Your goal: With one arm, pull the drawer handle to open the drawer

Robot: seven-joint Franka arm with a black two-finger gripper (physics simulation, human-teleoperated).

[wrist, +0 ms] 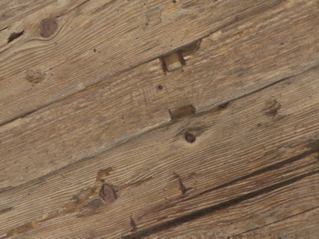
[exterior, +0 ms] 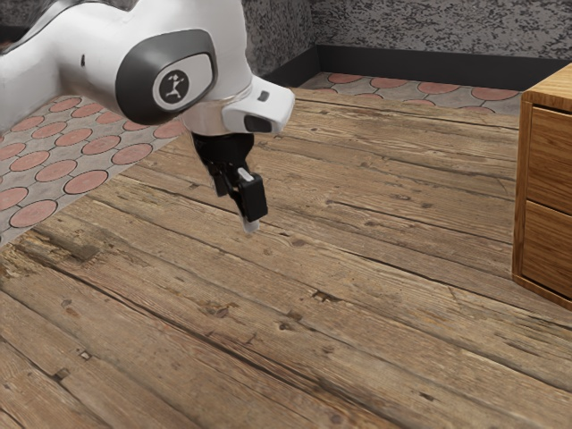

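A wooden drawer cabinet (exterior: 545, 188) stands at the exterior view's right edge. It shows an upper drawer front (exterior: 550, 156) and a lower drawer front (exterior: 545, 248); from this angle I cannot make out a handle on either. My black gripper (exterior: 238, 211) hangs from the white arm, far toward the exterior view's left of the cabinet and a little above the plank surface. It points down, its fingers (exterior: 252, 204) stand apart, and nothing is between them. The wrist view looks straight down on weathered planks (wrist: 159, 124) under my hand.
The wide wooden plank surface (exterior: 357, 295) stretches between my gripper and the cabinet with no objects on it. A floor of round red tiles (exterior: 63, 161) lies at the exterior view's left, and a dark wall (exterior: 429, 27) runs along the back.
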